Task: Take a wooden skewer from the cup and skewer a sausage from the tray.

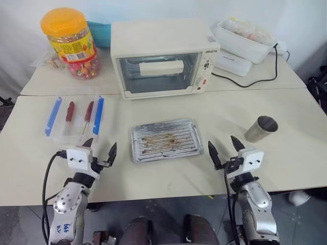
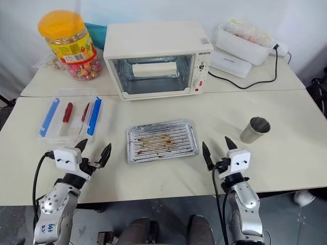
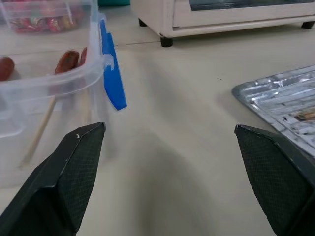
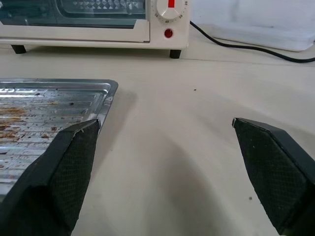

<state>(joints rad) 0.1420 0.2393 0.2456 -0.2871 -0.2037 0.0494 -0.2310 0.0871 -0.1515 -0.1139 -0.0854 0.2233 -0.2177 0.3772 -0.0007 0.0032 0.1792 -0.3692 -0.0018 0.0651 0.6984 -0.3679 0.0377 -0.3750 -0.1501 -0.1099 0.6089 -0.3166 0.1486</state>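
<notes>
On the desk point(image 1: 214, 109) the tray point(image 1: 164, 140) lies bare between the arms, so the sausages point(image 1: 70, 111) seemingly wait in the clear box point(image 1: 73, 116) instead; reaching into the tray would find nothing. The cup point(image 1: 261, 128) stands ahead of the right gripper point(image 1: 225, 148) and looks light; a careless approach could tip it. Both the right and left gripper point(image 1: 99, 151) hang wide open, empty.

Tray point(image 1: 164, 140) central before the oven point(image 1: 163, 58), cup point(image 1: 261, 128) to its right, plastic box point(image 1: 74, 116) left
</notes>
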